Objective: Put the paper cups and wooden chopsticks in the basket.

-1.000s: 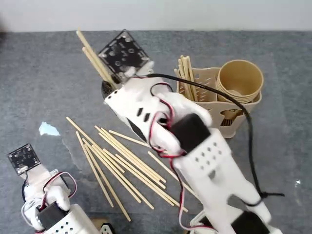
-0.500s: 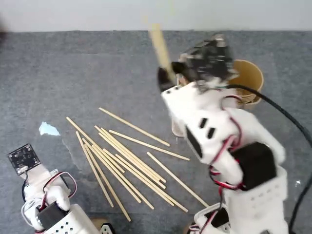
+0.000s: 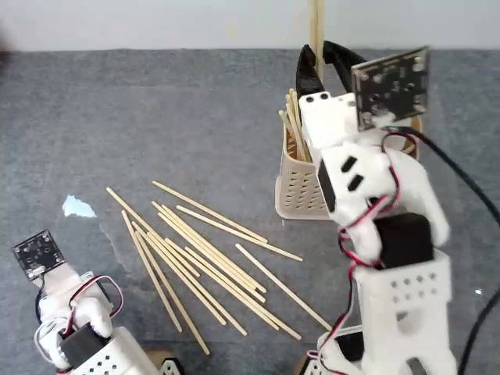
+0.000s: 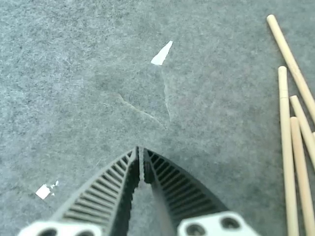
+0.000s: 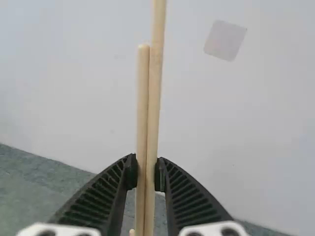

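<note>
My right gripper is high over the beige slotted basket, shut on two wooden chopsticks that stand upright. The right wrist view has the same pair pinched between the black jaws of my right gripper against a pale wall. Several chopsticks stand in the basket's left compartment. Many loose chopsticks lie fanned on the grey mat left of the basket. The right arm hides the paper cups. My left gripper is shut and empty above the mat, with loose chopsticks beside it.
A pale scrap lies on the mat at the left, also seen as a white scrap ahead of the left gripper. The left arm's base is at the front left corner. A white wall runs behind the mat.
The right arm swung from above the mat to over the basket, carrying the chopsticks and turning them upright. The left arm has not moved.
</note>
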Motion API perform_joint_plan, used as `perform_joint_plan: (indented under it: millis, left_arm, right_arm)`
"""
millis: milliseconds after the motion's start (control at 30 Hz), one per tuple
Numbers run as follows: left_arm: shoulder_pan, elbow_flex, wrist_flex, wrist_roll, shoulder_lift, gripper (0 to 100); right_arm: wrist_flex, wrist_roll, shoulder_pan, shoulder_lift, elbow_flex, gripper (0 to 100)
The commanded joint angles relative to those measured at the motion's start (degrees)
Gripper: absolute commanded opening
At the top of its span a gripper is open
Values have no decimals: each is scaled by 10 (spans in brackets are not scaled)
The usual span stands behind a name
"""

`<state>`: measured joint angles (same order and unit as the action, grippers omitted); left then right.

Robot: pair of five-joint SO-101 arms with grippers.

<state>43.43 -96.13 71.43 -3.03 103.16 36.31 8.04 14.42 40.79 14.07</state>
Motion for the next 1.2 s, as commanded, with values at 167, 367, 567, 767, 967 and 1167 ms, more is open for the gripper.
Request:
perform_joint_plan:
  millis: [167, 367, 567, 767, 967, 1167]
  left_arm:
    - [-3, 3, -11, 6, 6, 13]
    - [-3, 3, -11, 6, 6, 13]
    - [-3, 3, -11, 6, 6, 13]
    - [-3, 3, -11, 6, 6, 13]
    - [-3, 3, -11, 6, 6, 13]
    - [-3, 3, -11, 6, 6, 13]
  right_arm:
    - [-121, -4, -22, 9, 135, 9]
    - [-118, -4, -19, 9, 162, 81]
    - [-12, -14, -2, 13, 77, 135]
    - [159, -36, 80, 7, -24, 136]
    - [266, -33, 179, -2, -2, 136]
    - [284, -33, 228, -101, 61, 136]
